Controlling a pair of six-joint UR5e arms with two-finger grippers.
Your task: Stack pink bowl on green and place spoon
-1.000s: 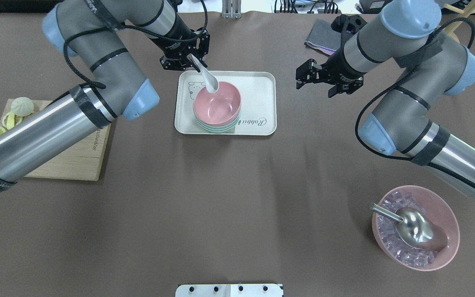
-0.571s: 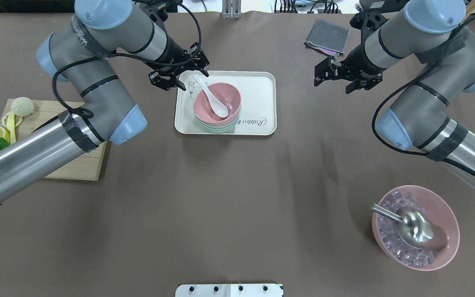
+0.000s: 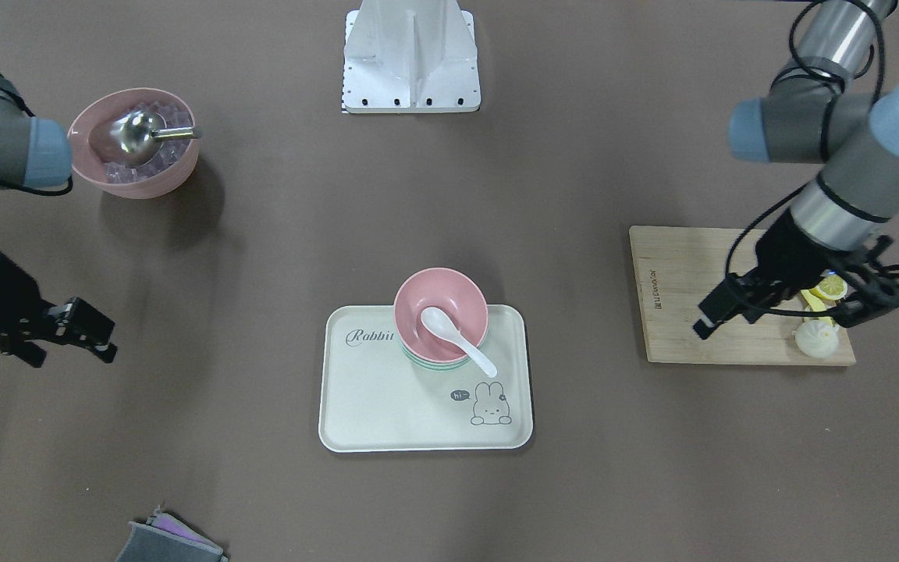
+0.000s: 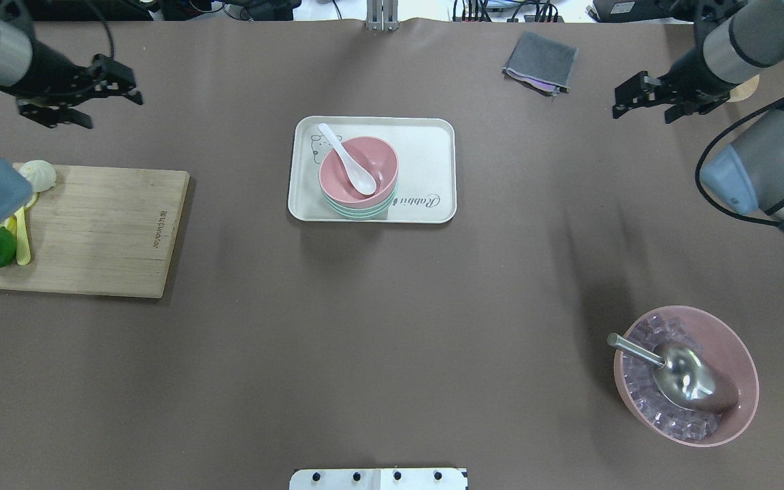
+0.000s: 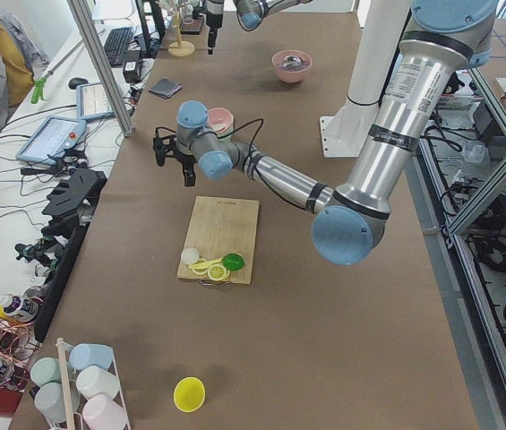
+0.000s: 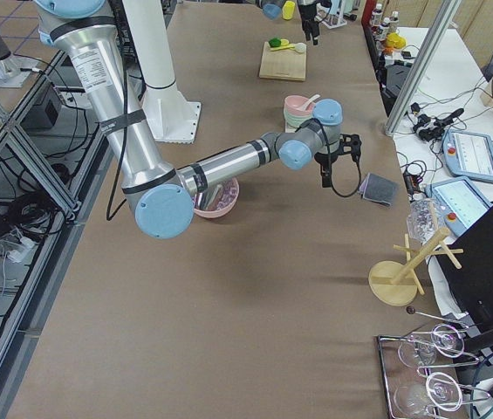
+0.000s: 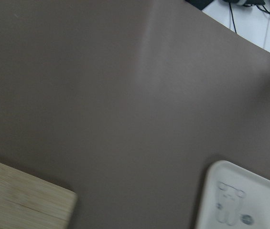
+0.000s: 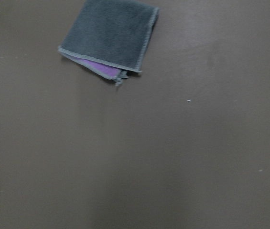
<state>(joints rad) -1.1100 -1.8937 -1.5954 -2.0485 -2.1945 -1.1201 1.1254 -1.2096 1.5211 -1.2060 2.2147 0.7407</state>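
Note:
The pink bowl (image 4: pixel 365 165) sits nested on a stack of green bowls (image 4: pixel 363 211) on the cream tray (image 4: pixel 426 146). The white spoon (image 4: pixel 350 160) lies in the pink bowl, its handle pointing over the rim toward the tray's far left corner. The front-facing view shows the same bowl (image 3: pixel 449 300) and spoon (image 3: pixel 456 338). My left gripper (image 4: pixel 113 109) is open and empty, far left of the tray, above the table. My right gripper (image 4: pixel 640 112) is open and empty, far right of the tray.
A wooden cutting board (image 4: pixel 92 231) with a lime, lemon pieces and a bun lies at the left. A large pink bowl of ice (image 4: pixel 739 354) with a metal scoop stands at the front right. A grey cloth (image 4: pixel 540 61) lies at the back right.
My left gripper let go of the spoon, which now lies in the pink bowl, and swung far left. My right gripper drew back to the right.

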